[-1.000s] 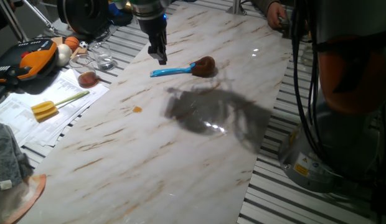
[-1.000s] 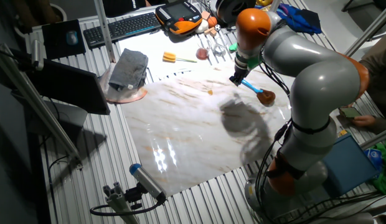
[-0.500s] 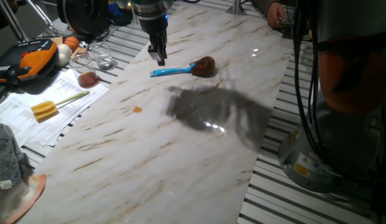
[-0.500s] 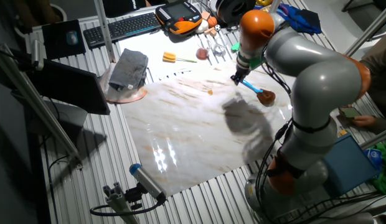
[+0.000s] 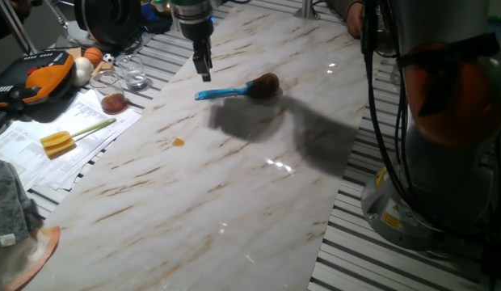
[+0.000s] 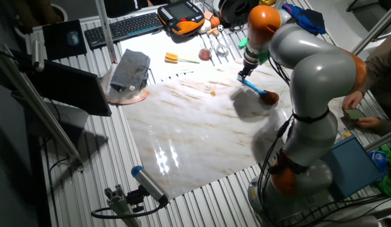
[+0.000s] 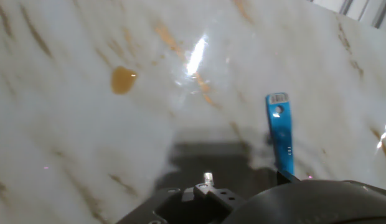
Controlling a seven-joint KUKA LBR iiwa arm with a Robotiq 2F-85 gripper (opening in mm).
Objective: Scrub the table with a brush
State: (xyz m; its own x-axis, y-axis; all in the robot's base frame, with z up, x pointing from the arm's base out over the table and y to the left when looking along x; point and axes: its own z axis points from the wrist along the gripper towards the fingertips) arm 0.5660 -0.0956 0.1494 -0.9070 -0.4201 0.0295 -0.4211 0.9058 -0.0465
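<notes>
We see one small dish brush (image 5: 234, 89) with a thin bright blue handle and a rounded brown bristle head, lying flat on the long white marble-look slab (image 5: 194, 194) near its far end, closer to the edge that borders the cluttered grey slats. The dark two-finger gripper (image 5: 204, 71) hangs just above the free tip of the blue handle, holding nothing; its fingers look close together, but we cannot tell from either fixed view how far apart the jaws are.

The hand view gives what the fixed views do not — the square end of the handle (image 7: 279, 130) with a small label and a hole, and a round amber spot (image 7: 122, 79) on the marble well to its side. It hides the bristle head entirely. The first fixed view shows that same spot (image 5: 178, 142) as a tiny orange fleck toward the middle of the slab.

The other fixed view alone takes in the whole grey and orange arm (image 6: 309, 69) bent over the slab's far corner, and a black keyboard (image 6: 123, 26) beyond the slab's far edge.

Off the slab we count one yellow-headed tool (image 5: 69, 137) on papers — and one grey cloth (image 6: 130, 69).
</notes>
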